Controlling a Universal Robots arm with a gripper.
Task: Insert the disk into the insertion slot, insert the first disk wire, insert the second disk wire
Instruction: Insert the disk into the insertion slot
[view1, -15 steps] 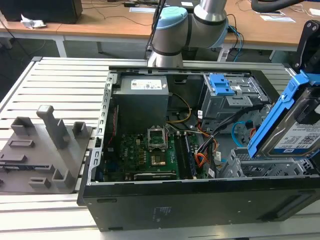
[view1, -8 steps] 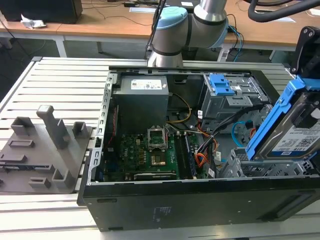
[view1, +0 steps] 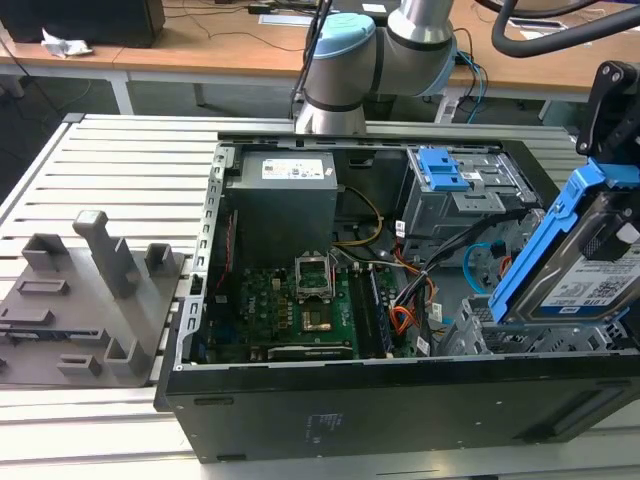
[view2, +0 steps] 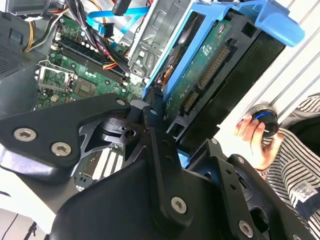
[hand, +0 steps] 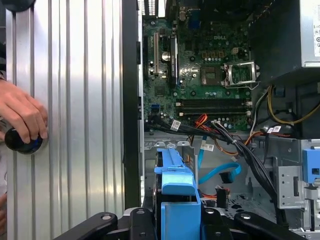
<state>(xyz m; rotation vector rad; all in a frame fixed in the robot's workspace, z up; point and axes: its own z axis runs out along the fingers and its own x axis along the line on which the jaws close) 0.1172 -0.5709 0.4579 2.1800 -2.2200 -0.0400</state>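
Step in hand: the first, disk insertion. The black gripper (hand: 177, 222) is clamped on the disk (view1: 570, 265), a flat silver rectangular drive with a white label in a bright blue plastic carrier.

The disk hangs tilted, one end high, over the exterior view's right end of the open black computer case (view1: 300, 410). It is above the insertion slot (view1: 470, 330) (a low grey perforated metal cage) and not yet in it.

Both cables lie inside the case, apart from the disk:
- first disk wire (view1: 402, 318), a short red, orange and black bundle
- second disk wire (view1: 480, 255), a thin light-blue loop near the cage

Judgement: the next move calls for levelling the carrier and squaring it to the cage mouth, clear of both cables.

A person's hand (hand: 20, 115) rests on a dark round knob (hand: 22, 142) on the ribbed metal tabletop (hand: 75, 100).
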